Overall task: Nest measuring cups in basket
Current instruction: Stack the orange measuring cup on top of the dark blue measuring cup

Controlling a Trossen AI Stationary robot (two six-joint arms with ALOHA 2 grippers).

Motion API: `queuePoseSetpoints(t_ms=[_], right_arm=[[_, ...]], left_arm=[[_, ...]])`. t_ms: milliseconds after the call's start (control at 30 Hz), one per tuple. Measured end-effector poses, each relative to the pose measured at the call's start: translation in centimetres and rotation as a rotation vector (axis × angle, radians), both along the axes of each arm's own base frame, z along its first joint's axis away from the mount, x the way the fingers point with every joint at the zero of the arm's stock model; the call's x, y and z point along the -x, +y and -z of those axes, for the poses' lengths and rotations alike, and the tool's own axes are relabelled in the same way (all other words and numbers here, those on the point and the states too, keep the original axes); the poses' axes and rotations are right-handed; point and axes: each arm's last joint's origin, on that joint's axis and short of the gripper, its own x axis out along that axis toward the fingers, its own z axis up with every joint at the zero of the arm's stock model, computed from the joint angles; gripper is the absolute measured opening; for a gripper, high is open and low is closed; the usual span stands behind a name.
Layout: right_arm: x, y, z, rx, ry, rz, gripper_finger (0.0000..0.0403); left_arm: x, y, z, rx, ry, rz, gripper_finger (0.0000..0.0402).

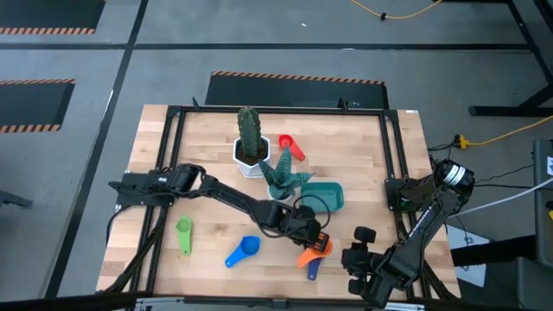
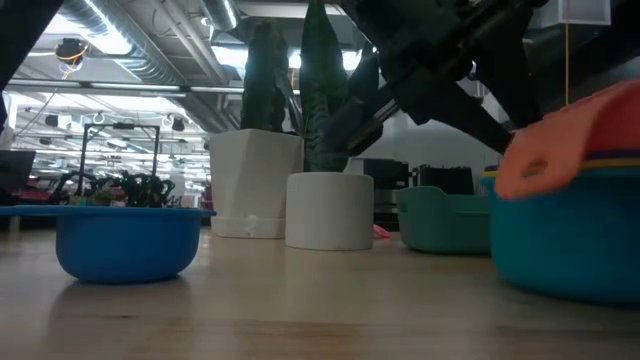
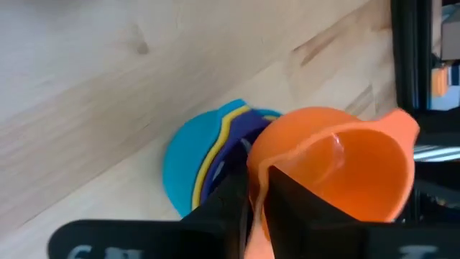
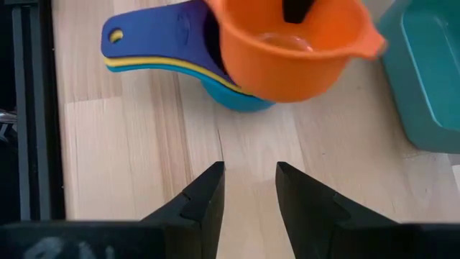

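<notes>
Left gripper [image 1: 316,246] just beside basket [image 1: 327,195], fingers [image 3: 287,198] pinching rim of orange measuring cup [image 3: 334,169], cup sitting over nested stack of blue, yellow and dark-blue measuring cups [image 4: 154,47] on tabletop [image 1: 207,147]. Right gripper [image 4: 249,188] near stack, to its right, fingers parted, holding nothing. Loose blue cup [image 1: 244,250] and green cup [image 1: 184,231] lie farther from basket; red cup [image 1: 291,146] beyond basket, beside cactus pot [image 1: 250,157]

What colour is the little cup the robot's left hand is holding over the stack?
Orange; the left wrist view shows it best.
</notes>
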Motion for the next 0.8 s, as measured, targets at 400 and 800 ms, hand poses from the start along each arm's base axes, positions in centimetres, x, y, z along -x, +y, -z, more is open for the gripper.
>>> queuePoseSetpoints(t_ms=[400, 800], right_arm=[[0.00, 0.00, 0.00, -0.001, -0.001, 0.003, 0.0130], [-0.01, 0.00, -0.01, 0.000, -0.004, 0.003, 0.0130]], left_arm=[[0.08, -0.24, 0.01, -0.004, 0.001, 0.036, 0.0073], [0.07, 0.00, 0.04, -0.041, -0.002, 0.172, 0.0089]])
